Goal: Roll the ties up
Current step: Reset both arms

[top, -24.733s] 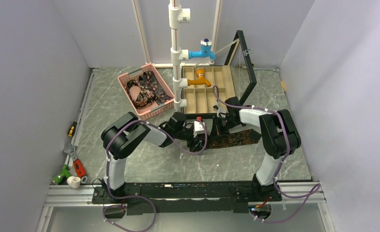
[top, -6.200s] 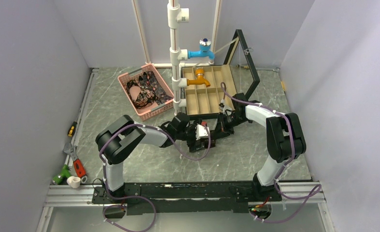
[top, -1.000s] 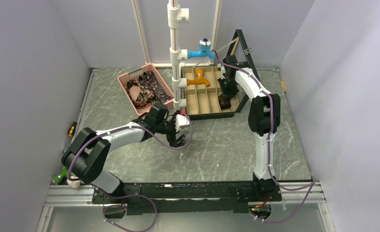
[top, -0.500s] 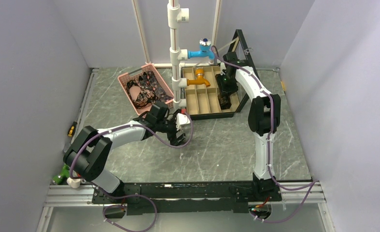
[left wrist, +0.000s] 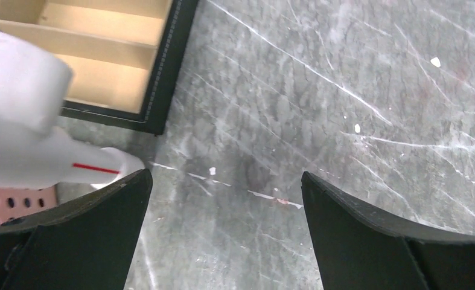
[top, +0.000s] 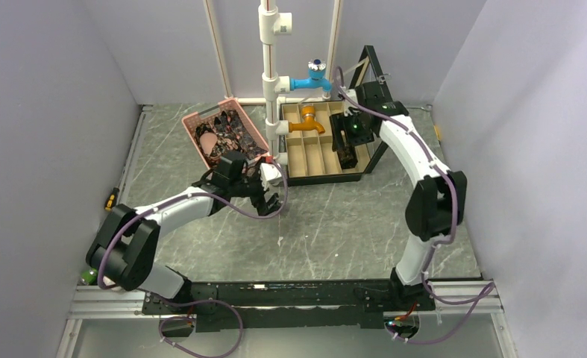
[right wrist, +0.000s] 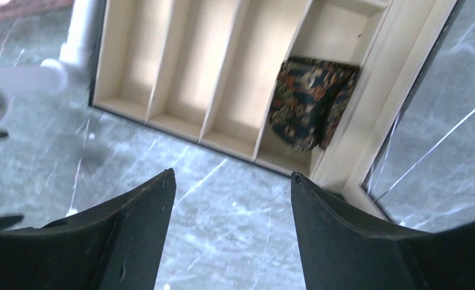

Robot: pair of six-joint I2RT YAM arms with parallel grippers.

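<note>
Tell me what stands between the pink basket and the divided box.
In the top view, the white pipe stand stands between the basket and the box.

White pipe post point(top: 271, 74) is standing just left of the divided box point(top: 299, 155); raised lid point(top: 372, 67) is walling its right; rolled tie point(right wrist: 313, 99) is filling part of one compartment; table point(top: 350, 216) in front is lying open.

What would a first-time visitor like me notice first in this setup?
Probably the white pipe stand with a blue tap and an orange tap, rising at the back of the table. Left of it sits a pink basket heaped with patterned ties; right of it, an open wooden divider box holds one rolled tie in its rightmost compartment, the right gripper open above the box.
</note>
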